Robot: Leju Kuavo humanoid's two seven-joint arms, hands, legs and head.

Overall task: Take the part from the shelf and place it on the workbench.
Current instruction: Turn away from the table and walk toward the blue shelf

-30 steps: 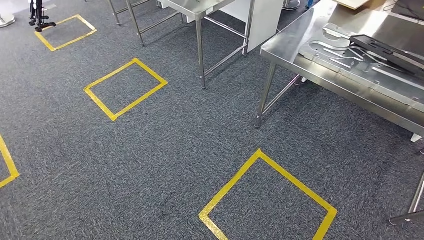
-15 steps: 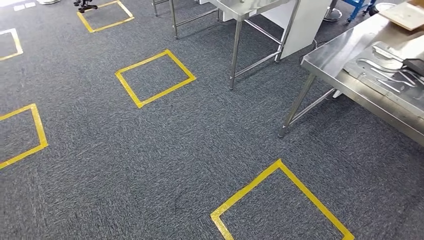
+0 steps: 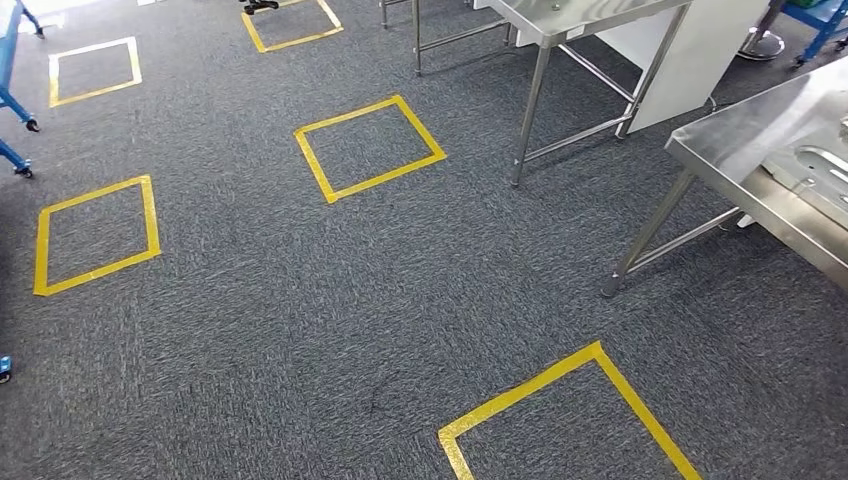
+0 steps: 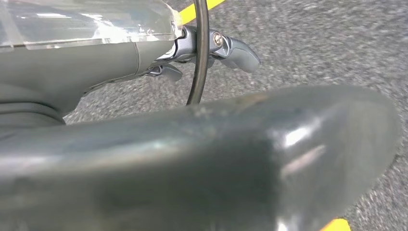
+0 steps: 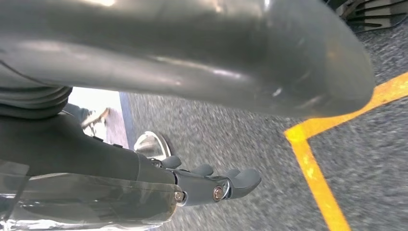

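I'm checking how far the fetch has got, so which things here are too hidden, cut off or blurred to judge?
- Workbench, head view: cut by the right edge, so most of its top and the metal plate on it are lost.
- Left hand, left wrist view: the thick grey thumb covers much of the picture; its fingers show little.
- Right hand, right wrist view: thumb hides the palm; carpet blurred.
- Blue frame, head view: cut by the left edge.

A steel workbench is seen at the right edge of the head view, on thin legs over grey carpet. A flat silvery part with curved cut-outs lies on the workbench top, cut off by the picture's edge.
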